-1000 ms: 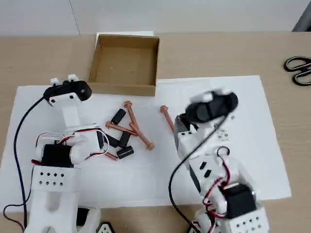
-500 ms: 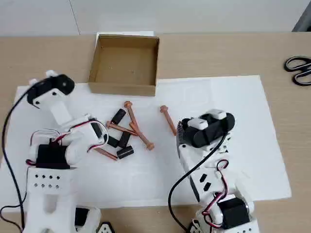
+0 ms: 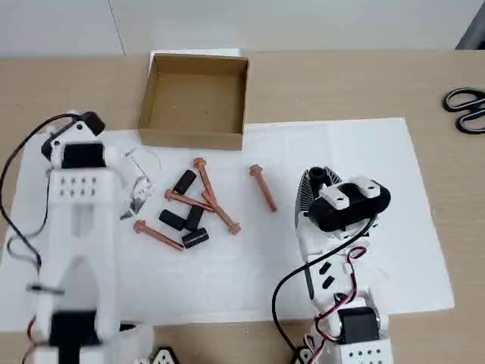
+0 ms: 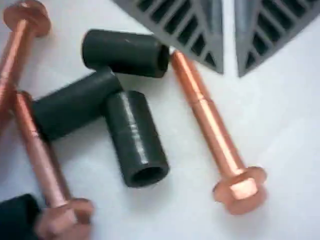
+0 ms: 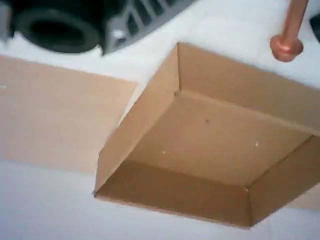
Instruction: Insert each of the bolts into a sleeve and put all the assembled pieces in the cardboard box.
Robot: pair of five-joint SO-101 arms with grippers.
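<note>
- Looking down in the high view: five bolts and four sleeves lie loose on the white sheet (image 3: 386, 227) over the surface. None are joined, and none are in the cardboard box (image 3: 191, 139).
- The outer bolt (image 3: 159, 235) lies nearest the left arm, head toward it. Its shank slants away to the end sleeve (image 3: 195, 238). A lone bolt (image 3: 264, 189) lies nearer the right arm.
- Left wrist view: the left jaws are narrowly parted and hold nothing. The outer bolt (image 4: 212, 130) points its plain end at the tips, head farthest off. The end sleeve (image 4: 125, 52) sits just beside that plain end.
- Right wrist view: the cardboard box (image 5: 145, 135) and one bolt head (image 5: 286, 46) are seen. How far the right jaws stand apart cannot be told.
- Judgement: the left arm is better placed. The shank runs roughly along the gap, so closing would cross it.
</note>
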